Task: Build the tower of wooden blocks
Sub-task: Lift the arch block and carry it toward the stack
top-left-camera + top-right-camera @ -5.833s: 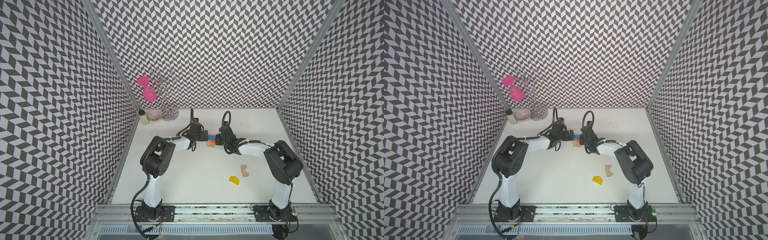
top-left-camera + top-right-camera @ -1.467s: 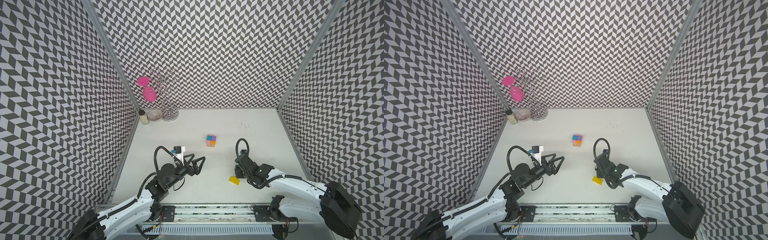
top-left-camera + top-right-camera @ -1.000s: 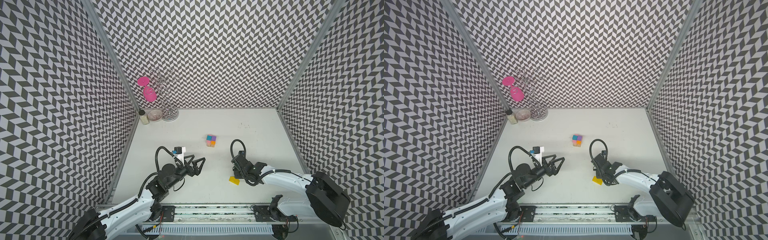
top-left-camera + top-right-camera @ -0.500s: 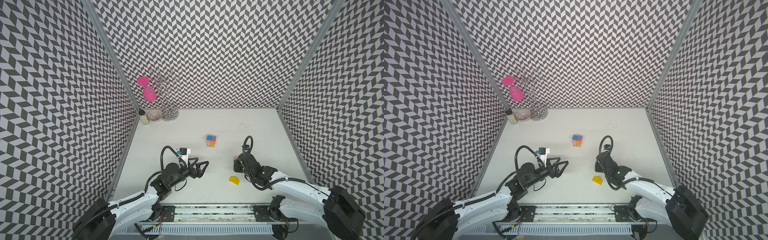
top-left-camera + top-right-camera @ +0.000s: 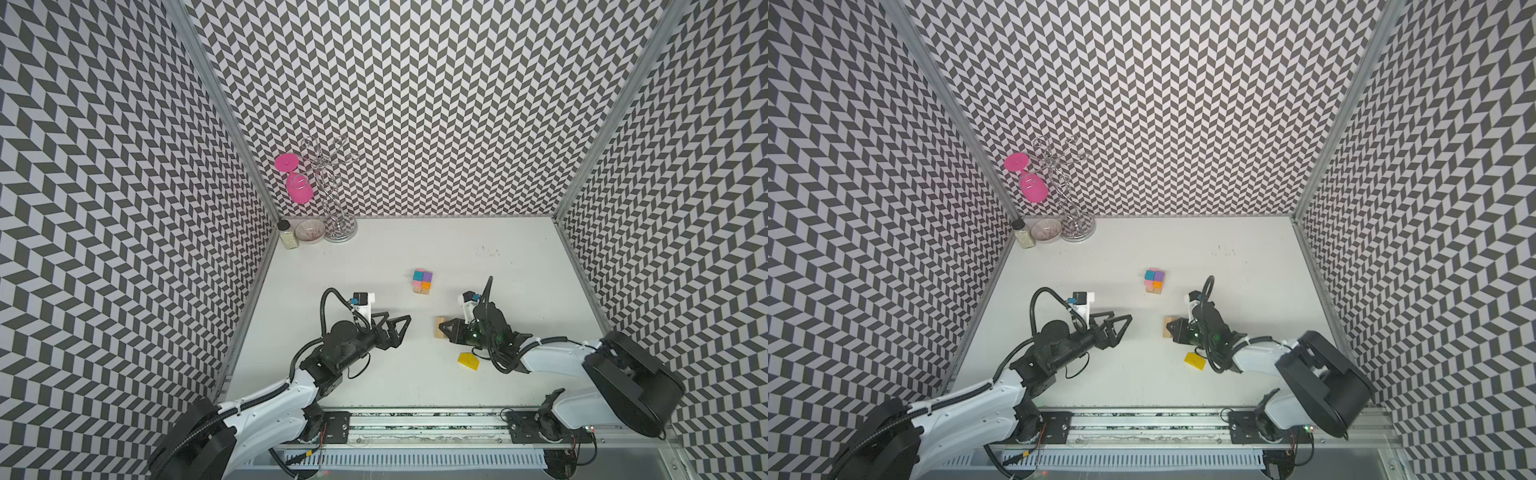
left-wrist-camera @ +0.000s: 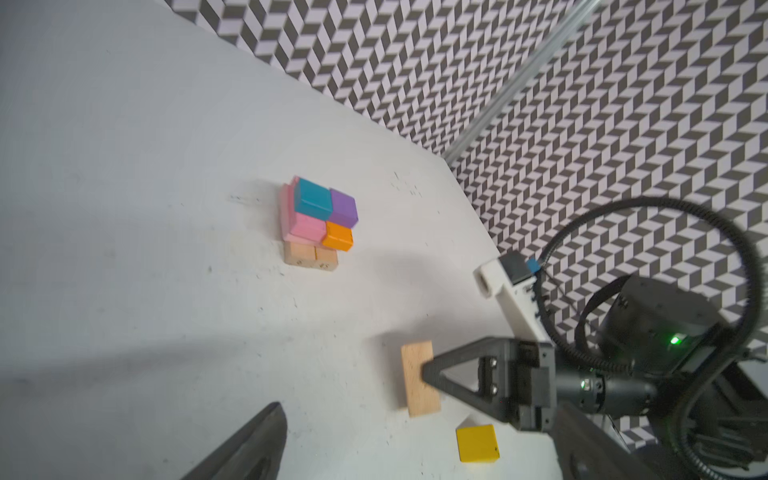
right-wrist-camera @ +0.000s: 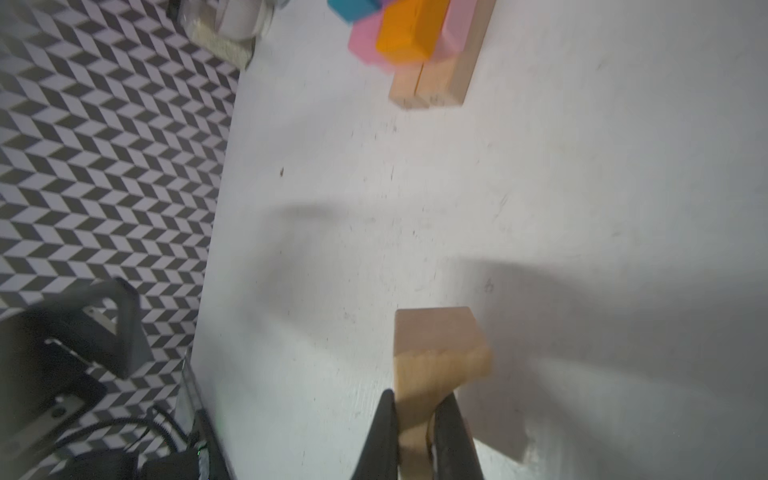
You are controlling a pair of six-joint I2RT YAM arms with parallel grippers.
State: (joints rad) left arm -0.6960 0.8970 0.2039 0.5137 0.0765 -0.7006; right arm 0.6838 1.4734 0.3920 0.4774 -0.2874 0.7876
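Right fingers (image 7: 385,422) clamped on tan arch (image 6: 417,377), now carried left past yellow roof piece (image 5: 468,360), nearer tower (image 5: 422,281). Left fingers (image 6: 249,451) spread wide, empty, position unchanged.

The arch (image 6: 419,378) is bare pale wood, matt, with faint grain. The tower (image 6: 320,216) is raw wood at the bottom and smooth satin paint above. The counter (image 5: 415,249) is matt white, scuffed and speckled. The rack (image 5: 341,232) is shiny chromed wire.
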